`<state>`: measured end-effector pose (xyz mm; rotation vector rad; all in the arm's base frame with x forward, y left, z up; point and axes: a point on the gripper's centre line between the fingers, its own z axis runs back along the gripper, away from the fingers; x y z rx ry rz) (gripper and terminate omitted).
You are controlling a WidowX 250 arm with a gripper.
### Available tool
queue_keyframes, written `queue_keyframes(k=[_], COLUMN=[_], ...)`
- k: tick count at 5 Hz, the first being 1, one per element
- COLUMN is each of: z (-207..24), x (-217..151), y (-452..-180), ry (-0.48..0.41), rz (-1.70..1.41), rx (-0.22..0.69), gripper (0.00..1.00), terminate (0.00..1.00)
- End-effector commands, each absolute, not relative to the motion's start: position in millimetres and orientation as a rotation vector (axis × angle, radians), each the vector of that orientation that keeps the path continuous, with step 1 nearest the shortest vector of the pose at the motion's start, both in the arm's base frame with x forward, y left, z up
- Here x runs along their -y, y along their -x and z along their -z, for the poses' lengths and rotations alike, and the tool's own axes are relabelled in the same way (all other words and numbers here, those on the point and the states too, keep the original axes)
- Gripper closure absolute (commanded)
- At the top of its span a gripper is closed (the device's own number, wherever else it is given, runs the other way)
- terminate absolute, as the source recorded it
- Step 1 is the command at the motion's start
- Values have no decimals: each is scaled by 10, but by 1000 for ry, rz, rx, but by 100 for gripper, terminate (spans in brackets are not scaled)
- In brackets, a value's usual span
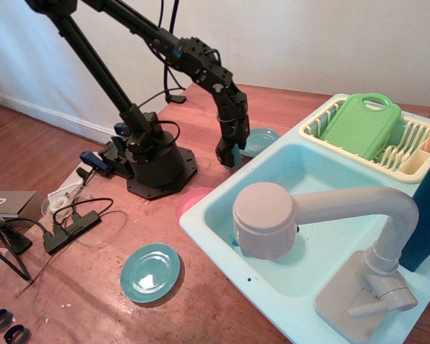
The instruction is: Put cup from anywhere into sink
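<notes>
Floor: reddish wood [93, 315], white wall behind.
Plate [150, 271]: teal, lower left.
Sink [287, 215]: aqua basin, right half of frame.
Gripper [226, 156]: lowered over cup; finger spacing cannot be told.
Cup [233, 163]: mostly hidden, just beside sink's upper-left corner.
Rack [408, 154]: upper right.

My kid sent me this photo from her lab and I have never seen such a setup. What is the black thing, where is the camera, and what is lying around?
The black thing is a jointed robot arm on a round base. One camera looks down on it from the side. Its gripper, the grasping part, is lowered right over a small blue-teal cup, which it mostly hides; whether the jaws have closed on it is not clear. On the wooden tabletop stand a light aqua toy sink with a big beige faucet, a cream dish rack holding a green cutting board, two teal plates and a pink plate.
</notes>
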<state>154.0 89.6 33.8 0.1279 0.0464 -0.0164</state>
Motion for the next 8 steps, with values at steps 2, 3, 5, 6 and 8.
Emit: queue_keyframes(k=[2, 3, 5, 6, 8], z=[-510, -488, -1167, -1670, -2103], x=[-944, -934, -1060, -886, -215], y=[-1721, -1768, -1750, -1927, -2669], ry=[-178, -174, -232, -281, -342], rz=[40, 62, 107, 214, 412], rx=[-2, 11, 22, 63, 100], gripper=[100, 100, 100, 100, 100], terminate=[0, 0, 0, 0, 0])
